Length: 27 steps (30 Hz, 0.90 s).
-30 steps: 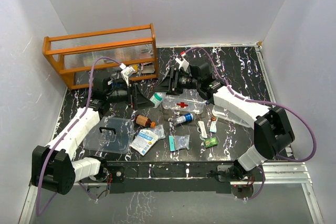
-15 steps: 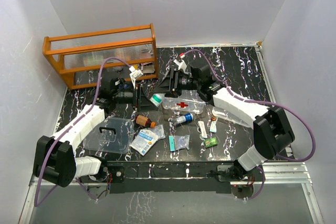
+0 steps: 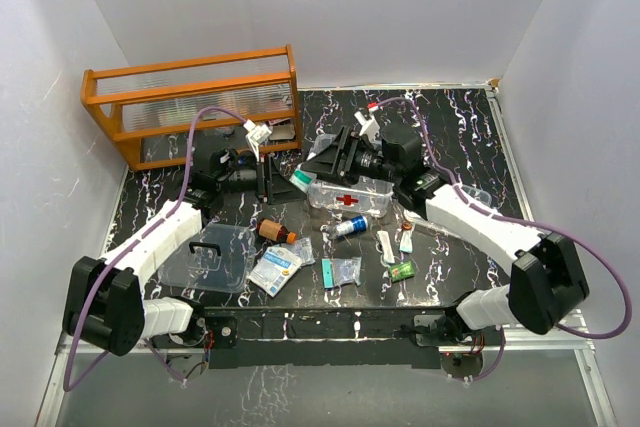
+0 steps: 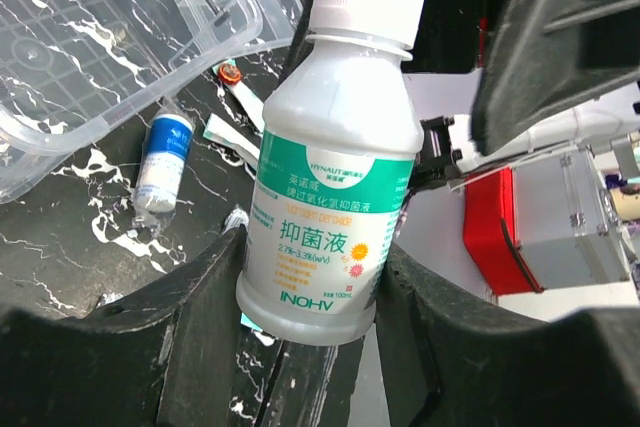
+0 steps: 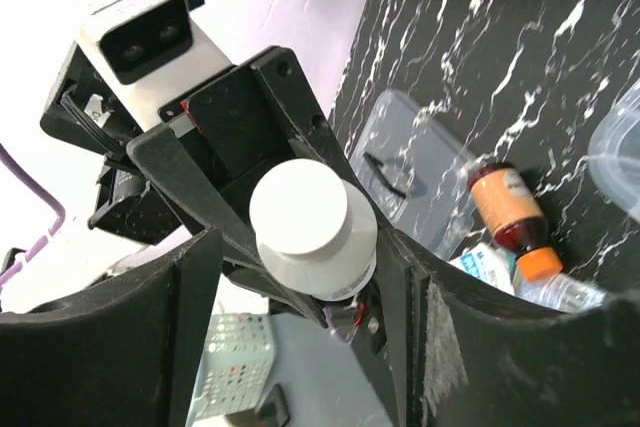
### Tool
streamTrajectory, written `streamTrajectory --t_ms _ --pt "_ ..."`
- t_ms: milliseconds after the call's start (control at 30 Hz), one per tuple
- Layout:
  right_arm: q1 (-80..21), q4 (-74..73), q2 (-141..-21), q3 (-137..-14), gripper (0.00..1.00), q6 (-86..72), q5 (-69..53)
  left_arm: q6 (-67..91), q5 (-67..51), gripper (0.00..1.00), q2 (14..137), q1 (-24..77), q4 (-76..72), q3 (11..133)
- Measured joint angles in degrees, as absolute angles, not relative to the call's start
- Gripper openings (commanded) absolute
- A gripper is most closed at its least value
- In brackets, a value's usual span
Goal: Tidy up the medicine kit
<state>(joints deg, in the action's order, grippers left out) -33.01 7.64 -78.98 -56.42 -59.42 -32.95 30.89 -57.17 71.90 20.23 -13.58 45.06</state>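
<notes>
From above: kit [image 3: 345, 199] open mid-tabletop [image 3: 450, 137], looks empty. Lid [image 3: 210, 252] off at left, packs [image 3: 275, 269] lying outside. Hardly begun.

Left wrist: left claw [image 4: 315, 247] squeezing bottle [image 4: 330, 157].

Right wrist: right claw [image 5: 303, 237] around its cap; can't tell if gripping.

The medicine kit [image 3: 345, 197] is clear, smooth plastic with a gloss. Just beside it, the bottle [image 4: 330, 157] is glossy white plastic with a printed green label (paper or film, hard to tell), between the matt black plastic fingers [image 4: 190, 327] of the left hand [image 4: 310, 247]. Under the kit the worktop [image 3: 455, 127] is polished black, veined white. Beyond the kit, the rack [image 3: 190, 102] is orange wood with ribbed clear panels.
</notes>
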Motion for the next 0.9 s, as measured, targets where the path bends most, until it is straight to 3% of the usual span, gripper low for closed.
streamTrajectory --t_ms 267,533,667,733,833,900 --pt "-34.22 8.86 -76.47 -55.27 0.65 -58.11 -25.08 35.24 -55.13 0.18 72.27 20.23 -17.34 44.95" --pt "-36.58 9.32 -77.93 -55.27 0.46 -58.41 -21.71 37.1 -54.83 0.19 72.73 20.27 -18.63 44.71" --pt "-36.99 9.96 -79.44 -55.27 0.31 -58.85 -21.5 37.56 -54.39 0.22 72.73 20.14 -18.63 44.05" --pt "-37.01 10.44 -79.77 -55.27 0.26 -58.87 -21.39 37.71 -54.15 0.31 72.75 20.08 -18.46 44.01" --pt "-37.04 10.59 -79.88 -55.27 0.25 -58.83 -20.99 37.63 -53.74 0.59 72.75 20.05 -18.41 44.01" --pt "-37.04 10.46 -79.88 -55.31 0.25 -58.39 -20.56 36.86 -53.19 0.69 72.71 20.12 -17.91 44.1"
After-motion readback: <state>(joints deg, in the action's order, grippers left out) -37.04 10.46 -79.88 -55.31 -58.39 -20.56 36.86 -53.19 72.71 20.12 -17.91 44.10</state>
